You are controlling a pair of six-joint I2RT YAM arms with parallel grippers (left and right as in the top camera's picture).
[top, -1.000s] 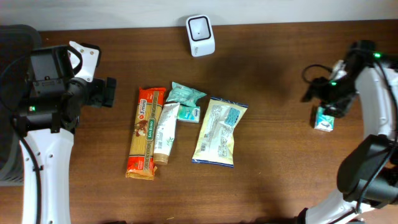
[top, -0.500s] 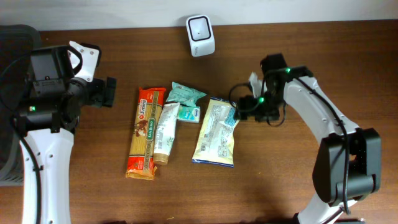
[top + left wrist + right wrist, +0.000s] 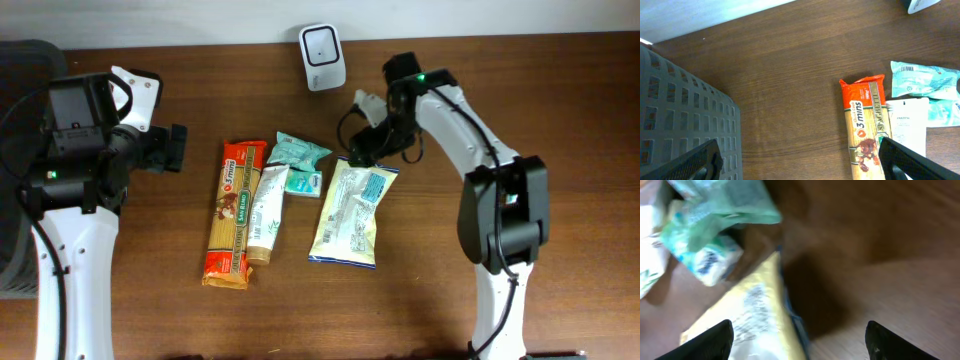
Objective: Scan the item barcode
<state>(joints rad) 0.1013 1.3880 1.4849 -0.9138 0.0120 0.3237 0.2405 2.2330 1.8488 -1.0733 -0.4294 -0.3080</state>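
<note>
The white barcode scanner (image 3: 322,57) stands at the table's back edge. Below it lie an orange pasta pack (image 3: 229,212), a white tube (image 3: 266,212), two teal packets (image 3: 297,152) and a yellow-white bag (image 3: 354,210). My right gripper (image 3: 362,152) hovers over the bag's top left corner. In the right wrist view its jaws (image 3: 800,342) are open, with the bag (image 3: 750,325) beneath them and nothing between them. My left gripper (image 3: 172,148) is open at the far left, apart from the items; the pasta pack (image 3: 867,125) lies by its right finger.
A grey mesh basket (image 3: 680,115) sits at the left edge beside the left arm. The right arm's link (image 3: 470,110) stretches across the table's right half. Bare brown wood lies in front of the items and to the right.
The right arm swung from the far right edge to the middle, over the yellow-white bag, its jaws widening a little. A small carton beside it a second ago no longer shows. The left arm stayed still.
</note>
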